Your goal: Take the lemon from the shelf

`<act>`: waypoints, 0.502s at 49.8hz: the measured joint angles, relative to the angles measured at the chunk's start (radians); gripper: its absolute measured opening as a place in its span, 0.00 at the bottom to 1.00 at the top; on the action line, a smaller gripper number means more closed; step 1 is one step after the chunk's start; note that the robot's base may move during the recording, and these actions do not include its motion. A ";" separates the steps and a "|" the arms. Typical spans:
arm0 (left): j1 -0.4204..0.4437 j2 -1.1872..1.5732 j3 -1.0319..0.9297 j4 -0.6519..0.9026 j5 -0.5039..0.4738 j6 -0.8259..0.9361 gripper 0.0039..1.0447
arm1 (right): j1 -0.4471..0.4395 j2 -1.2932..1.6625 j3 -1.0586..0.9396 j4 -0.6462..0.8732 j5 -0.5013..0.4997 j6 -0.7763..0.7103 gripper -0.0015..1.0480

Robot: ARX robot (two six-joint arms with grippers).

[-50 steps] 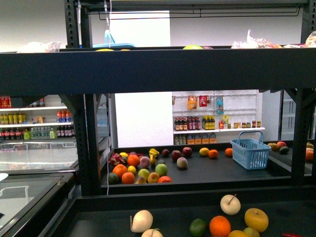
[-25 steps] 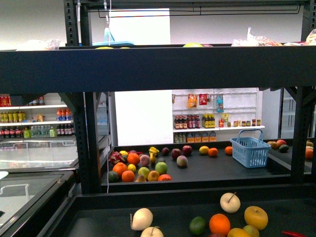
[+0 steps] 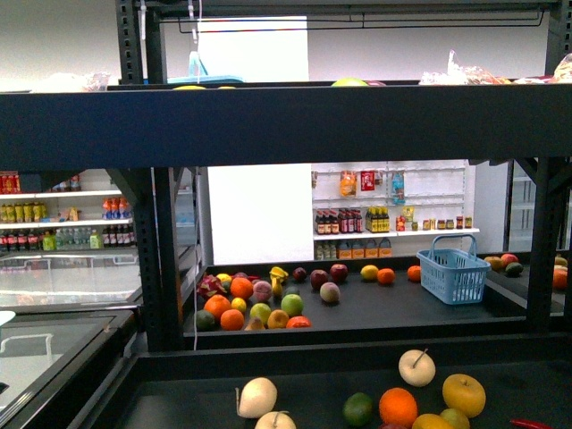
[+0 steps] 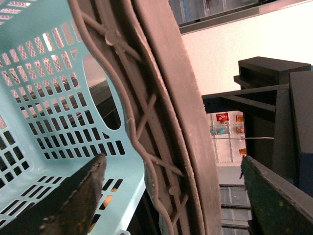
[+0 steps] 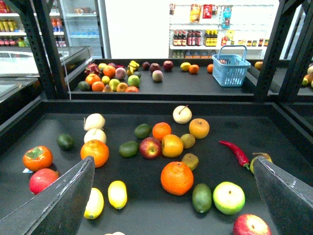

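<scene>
Right claw [image 5: 173, 160] hung released and empty over the shelf [image 5: 230, 122]; left claw [image 4: 173, 157] gaped too, beside a blue basket [image 4: 44, 122]. Front view had barely shifted in the last second, so the reach seemingly hadn't begun. The lemon [image 5: 117, 194] lay at 8 o'clock from a big orange [image 5: 177, 177], long axis roughly 12-to-6, one tip toward the robot.

shelf [image 3: 286, 125]: plain black tiers and uprights, across the front view
basket [image 3: 454, 275]: light blue with slotted sides, right of centre in the front view
near basket [image 4: 44, 122]: pale turquoise with a grid of holes, and a grey-brown rim [image 4: 181, 122]
oval fruits [image 5: 117, 194]: two, plain bright yellow, lower left of the right wrist view
chilli [image 5: 236, 152]: red
big orange [image 5: 177, 177]: deep orange
apple-like fruit [image 5: 182, 114]: pale cream
</scene>
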 joint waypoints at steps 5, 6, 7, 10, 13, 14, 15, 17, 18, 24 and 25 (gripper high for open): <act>-0.007 0.001 0.005 0.000 -0.008 0.003 0.59 | 0.000 0.000 0.000 0.000 0.000 0.000 0.93; -0.008 0.002 0.005 0.000 -0.009 0.003 0.56 | 0.000 0.000 0.000 0.000 0.000 0.000 0.93; -0.009 0.002 0.005 0.000 -0.009 0.004 0.52 | 0.000 0.000 0.000 0.000 0.000 0.000 0.93; -0.010 0.002 0.006 0.000 -0.013 0.006 0.40 | 0.000 0.000 0.000 0.000 0.000 0.000 0.93; -0.010 0.002 0.008 -0.002 -0.015 0.011 0.27 | 0.000 0.000 0.000 0.000 0.000 0.000 0.93; -0.010 0.002 0.010 -0.004 -0.015 0.002 0.22 | 0.000 0.000 0.000 0.000 0.000 0.000 0.93; -0.010 0.002 0.011 -0.008 -0.015 -0.005 0.20 | 0.000 0.000 0.000 0.000 0.000 0.000 0.93; -0.009 0.000 0.011 -0.013 -0.015 -0.026 0.18 | 0.000 0.000 0.000 0.000 0.000 0.000 0.93; -0.008 -0.003 0.011 -0.017 -0.014 -0.026 0.18 | 0.000 0.000 0.000 0.000 0.000 0.000 0.93; -0.008 -0.025 0.010 -0.049 0.015 -0.001 0.16 | 0.000 0.000 0.000 0.000 0.000 0.000 0.93; -0.009 -0.031 0.008 -0.055 0.021 0.010 0.15 | 0.000 0.000 0.000 0.000 0.000 0.000 0.93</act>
